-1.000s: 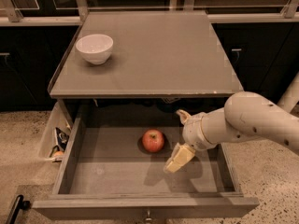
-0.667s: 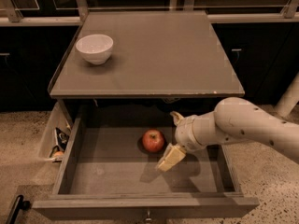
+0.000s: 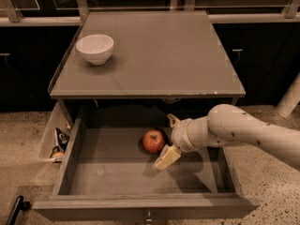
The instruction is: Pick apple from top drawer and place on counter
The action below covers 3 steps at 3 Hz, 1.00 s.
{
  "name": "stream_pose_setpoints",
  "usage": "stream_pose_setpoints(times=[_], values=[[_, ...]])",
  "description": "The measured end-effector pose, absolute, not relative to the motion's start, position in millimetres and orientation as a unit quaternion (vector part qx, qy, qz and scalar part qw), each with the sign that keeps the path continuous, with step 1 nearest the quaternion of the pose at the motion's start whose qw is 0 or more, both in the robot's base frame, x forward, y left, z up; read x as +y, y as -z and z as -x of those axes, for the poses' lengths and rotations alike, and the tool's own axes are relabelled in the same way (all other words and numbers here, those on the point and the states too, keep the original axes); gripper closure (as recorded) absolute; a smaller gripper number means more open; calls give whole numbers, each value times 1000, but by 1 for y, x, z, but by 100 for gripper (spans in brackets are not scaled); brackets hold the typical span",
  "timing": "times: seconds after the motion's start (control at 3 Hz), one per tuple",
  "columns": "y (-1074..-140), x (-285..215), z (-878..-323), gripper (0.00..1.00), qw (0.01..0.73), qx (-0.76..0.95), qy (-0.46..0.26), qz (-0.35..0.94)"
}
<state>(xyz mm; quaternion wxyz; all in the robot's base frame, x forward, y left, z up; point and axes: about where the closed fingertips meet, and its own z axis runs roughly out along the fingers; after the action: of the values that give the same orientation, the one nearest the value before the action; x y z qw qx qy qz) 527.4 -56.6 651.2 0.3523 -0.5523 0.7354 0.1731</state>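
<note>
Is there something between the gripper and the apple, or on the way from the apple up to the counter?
Nothing visible. The gripper, open, sits just beside the apple in the top drawer with no object between. The counter is mostly bare; only a white bowl stands at its far left corner.

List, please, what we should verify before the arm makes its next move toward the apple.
1. Top drawer pulled open: ok.
2. Apple lying in the drawer, nothing over it: ok.
3. Pincer open, low in the drawer, at the apple's right side: ok.
4. Apple seated squarely between the pincer's fingers: not yet.
5. Counter has room beside the white bowl at its back left: ok.
</note>
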Motion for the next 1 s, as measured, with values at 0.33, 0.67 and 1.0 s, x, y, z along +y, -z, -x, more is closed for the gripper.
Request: stream_pose_setpoints(times=[0.33, 0.67, 1.0], values=[[-641, -50, -532, 0, 358, 732, -191, 548], [-636, -40, -535, 0, 361, 728, -213, 543], [-633, -29, -539, 0, 360, 725, -239, 537]])
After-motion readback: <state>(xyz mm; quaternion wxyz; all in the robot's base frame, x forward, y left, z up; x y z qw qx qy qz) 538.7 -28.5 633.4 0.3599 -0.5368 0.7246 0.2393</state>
